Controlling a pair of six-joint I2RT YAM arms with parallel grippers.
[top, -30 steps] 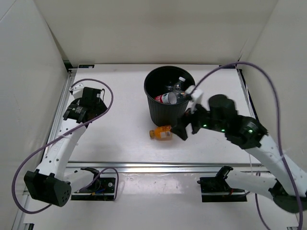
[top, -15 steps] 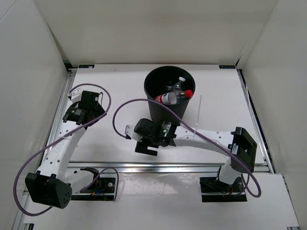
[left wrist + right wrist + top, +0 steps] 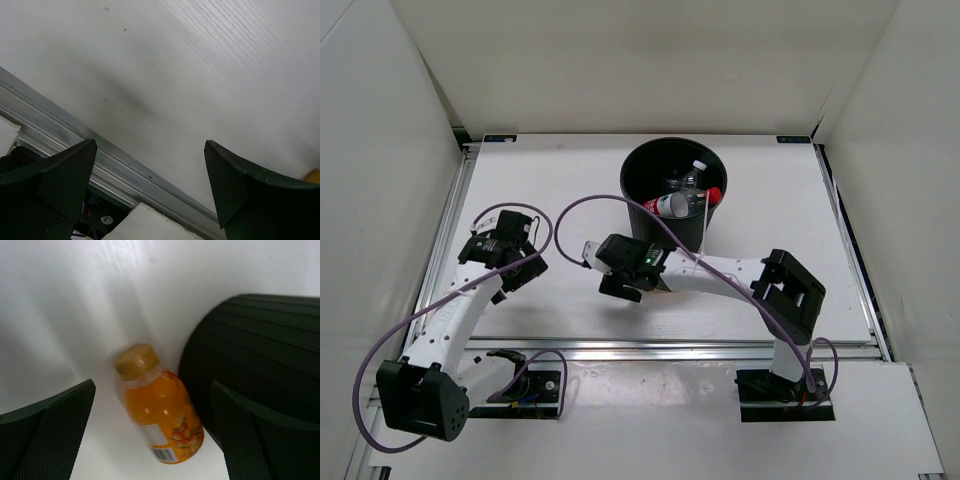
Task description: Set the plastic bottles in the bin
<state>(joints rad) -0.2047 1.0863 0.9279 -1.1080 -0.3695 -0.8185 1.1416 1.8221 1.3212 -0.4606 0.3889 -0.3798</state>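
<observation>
The orange-filled bottle (image 3: pixel 161 416) lies on its side on the white table, touching the foot of the black bin (image 3: pixel 260 365). My right gripper (image 3: pixel 150 390) is open, still above the bottle and not touching it. In the top view the right gripper (image 3: pixel 625 283) sits left of and in front of the bin (image 3: pixel 638 215) and hides the orange bottle. The red-capped bottle (image 3: pixel 678 203) and other clear bottles lie inside the bin. My left gripper (image 3: pixel 523 270) is open and empty above the table; its fingers also show spread apart in the left wrist view (image 3: pixel 148 150).
An aluminium rail (image 3: pixel 75 135) runs along the table's near edge below the left gripper. White walls enclose the table on the left, back and right. A purple cable (image 3: pixel 570 225) loops from the right gripper over the table.
My right arm swung from the right of the bin round to its left front, and its open fingers are now above the orange bottle, still coming to it. My left gripper moved nearer and slightly right.
</observation>
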